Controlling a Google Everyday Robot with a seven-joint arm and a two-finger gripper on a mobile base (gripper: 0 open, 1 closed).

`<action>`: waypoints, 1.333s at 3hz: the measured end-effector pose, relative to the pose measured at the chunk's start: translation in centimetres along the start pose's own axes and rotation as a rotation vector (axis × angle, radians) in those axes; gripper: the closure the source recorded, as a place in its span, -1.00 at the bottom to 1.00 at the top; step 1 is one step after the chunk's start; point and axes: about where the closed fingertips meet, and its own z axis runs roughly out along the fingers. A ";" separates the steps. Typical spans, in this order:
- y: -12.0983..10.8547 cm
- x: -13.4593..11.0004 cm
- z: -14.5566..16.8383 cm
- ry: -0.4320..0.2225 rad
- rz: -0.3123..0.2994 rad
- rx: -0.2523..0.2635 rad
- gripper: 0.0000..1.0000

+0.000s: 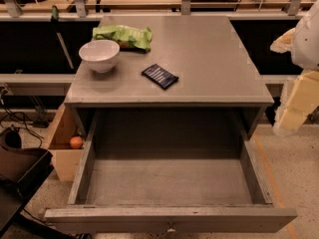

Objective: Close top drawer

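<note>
The top drawer (pixel 169 217) of the grey cabinet (pixel 209 59) is pulled far out towards me. Its inside is empty and its flat front faces me at the bottom of the camera view. A small metal knob (pixel 171 228) sits at the centre of the front. My gripper (pixel 293 108) is at the right edge of the view, pale yellow below the white arm. It hangs beside the cabinet's right front corner, above and to the right of the drawer's right wall, and touches nothing.
On the cabinet top stand a white bowl (pixel 99 55), a green snack bag (pixel 124 36) and a dark flat packet (pixel 160 76). A wooden box (pixel 62 133) with an orange ball (pixel 76 142) stands left of the cabinet. A dark chair (pixel 20 171) is at the lower left.
</note>
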 end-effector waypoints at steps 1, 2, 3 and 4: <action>0.0 0.0 0.0 0.000 0.000 0.000 -1.00; 1.4 0.8 1.0 -0.021 0.000 0.017 -1.00; 5.6 2.0 2.3 -0.087 -0.013 0.070 -1.00; 9.4 2.5 5.2 -0.126 -0.016 0.123 -0.63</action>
